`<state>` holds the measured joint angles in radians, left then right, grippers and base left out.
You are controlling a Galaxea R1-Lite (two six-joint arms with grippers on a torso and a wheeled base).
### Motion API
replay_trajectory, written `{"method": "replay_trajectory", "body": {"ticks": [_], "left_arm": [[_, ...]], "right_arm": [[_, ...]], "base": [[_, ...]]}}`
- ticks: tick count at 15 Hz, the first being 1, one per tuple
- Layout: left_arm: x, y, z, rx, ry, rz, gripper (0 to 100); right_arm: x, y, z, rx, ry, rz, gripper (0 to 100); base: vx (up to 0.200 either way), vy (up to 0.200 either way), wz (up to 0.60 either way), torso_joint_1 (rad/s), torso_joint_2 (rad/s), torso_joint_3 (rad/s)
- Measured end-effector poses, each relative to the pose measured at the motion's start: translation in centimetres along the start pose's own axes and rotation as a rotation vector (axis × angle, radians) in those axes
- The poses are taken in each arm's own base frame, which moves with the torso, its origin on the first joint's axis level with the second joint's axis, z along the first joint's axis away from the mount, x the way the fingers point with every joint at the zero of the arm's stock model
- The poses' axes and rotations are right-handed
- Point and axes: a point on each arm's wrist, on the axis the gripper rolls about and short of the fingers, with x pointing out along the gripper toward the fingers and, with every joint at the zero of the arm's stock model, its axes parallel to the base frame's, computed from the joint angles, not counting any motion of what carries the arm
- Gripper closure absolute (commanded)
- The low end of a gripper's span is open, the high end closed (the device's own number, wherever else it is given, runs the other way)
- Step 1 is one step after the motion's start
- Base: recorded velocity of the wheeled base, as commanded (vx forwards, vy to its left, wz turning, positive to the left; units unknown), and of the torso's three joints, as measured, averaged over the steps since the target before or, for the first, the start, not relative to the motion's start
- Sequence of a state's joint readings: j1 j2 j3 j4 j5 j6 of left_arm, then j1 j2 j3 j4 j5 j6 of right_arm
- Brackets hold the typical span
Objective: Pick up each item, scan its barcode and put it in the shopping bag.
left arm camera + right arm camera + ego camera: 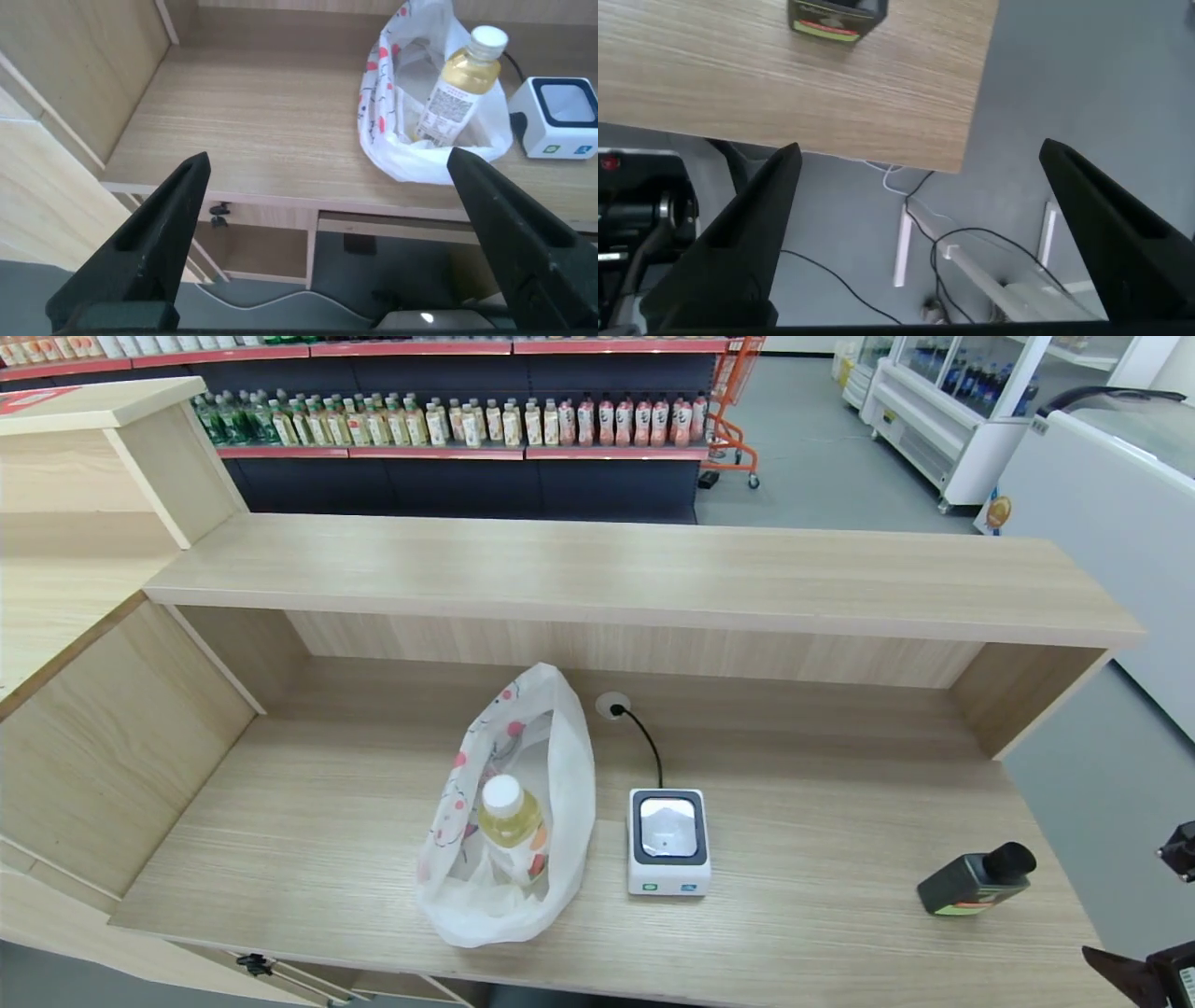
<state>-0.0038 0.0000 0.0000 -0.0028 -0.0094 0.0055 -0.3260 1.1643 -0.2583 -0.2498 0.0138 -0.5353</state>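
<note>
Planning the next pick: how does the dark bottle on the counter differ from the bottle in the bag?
The dark bottle stands upright on the counter; the yellow bottle stands upright inside the shopping bag. The dark bottle has a black cap, the yellow bottle a white one. Both are capped.

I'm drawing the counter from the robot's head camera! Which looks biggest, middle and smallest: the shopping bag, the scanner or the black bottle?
1. shopping bag, by far the biggest.
2. scanner.
3. black bottle, standing upright. It looks only a little smaller than the scanner, so that pair is close.
</note>
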Motion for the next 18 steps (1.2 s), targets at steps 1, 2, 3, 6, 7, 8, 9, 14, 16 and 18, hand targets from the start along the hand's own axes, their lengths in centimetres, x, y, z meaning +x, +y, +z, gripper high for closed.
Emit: {"method": "replay_trajectory", "body": {"ticks": [1, 2, 3, 6, 7, 8, 9, 14, 16, 18], "left_arm": [[0.0, 0.0, 0.0, 0.0, 0.0, -0.001, 0], [0.0, 0.0, 0.0, -0.001, 0.0, 0.0, 0], [0.0, 0.0, 0.0, -0.002, 0.0, 0.0, 0], [0.0, 0.0, 0.0, -0.005, 0.0, 0.0, 0], [0.0, 0.0, 0.0, -0.005, -0.001, 0.0, 0], [0.0, 0.0, 0.0, -0.006, 0.0, -0.001, 0], [0.0, 0.0, 0.0, -0.006, 0.0, -0.001, 0], [0.0, 0.0, 0.0, -0.006, 0.0, -0.001, 0], [0.0, 0.0, 0.0, -0.006, 0.0, 0.0, 0], [0.0, 0.0, 0.0, -0.006, 0.0, 0.0, 0]], "right_arm": [[0.1, 0.0, -0.1, -0.032, 0.008, 0.005, 0], [0.3, 0.1, -0.3, -0.045, 0.018, 0.012, 0], [0.4, 0.2, -0.4, -0.066, 0.026, 0.018, 0], [0.8, 0.5, -0.9, -0.118, 0.059, 0.044, 0], [1.0, 0.5, -0.9, -0.131, 0.065, 0.05, 0], [1.3, 0.5, -0.8, -0.149, 0.071, 0.056, 0], [1.5, 0.5, -0.8, -0.162, 0.078, 0.065, 0], [3.6, 0.7, -0.2, -0.227, 0.046, 0.159, 0], [4.8, 0.6, 0.3, -0.258, -0.013, 0.191, 0], [6.4, 0.4, 0.9, -0.3, -0.073, 0.198, 0]], "base": [[0.0, -0.2, 0.0, 0.002, 0.0, 0.002], [0.0, -0.2, 0.0, 0.002, 0.0, 0.007], [0.0, -0.2, 0.0, 0.007, 0.0, -0.002], [0.0, 0.0, 0.0, 0.0, 0.0, 0.0], [0.0, 0.0, 0.0, 0.0, 0.0, 0.0], [0.0, 0.0, 0.0, 0.0, 0.0, 0.0], [0.0, 0.0, 0.0, 0.0, 0.0, 0.0], [0.0, 0.0, 0.0, 0.0, 0.0, 0.0], [0.0, 0.0, 0.0, 0.0, 0.0, 0.0], [0.0, 0.0, 0.0, 0.0, 0.0, 0.0]]}}
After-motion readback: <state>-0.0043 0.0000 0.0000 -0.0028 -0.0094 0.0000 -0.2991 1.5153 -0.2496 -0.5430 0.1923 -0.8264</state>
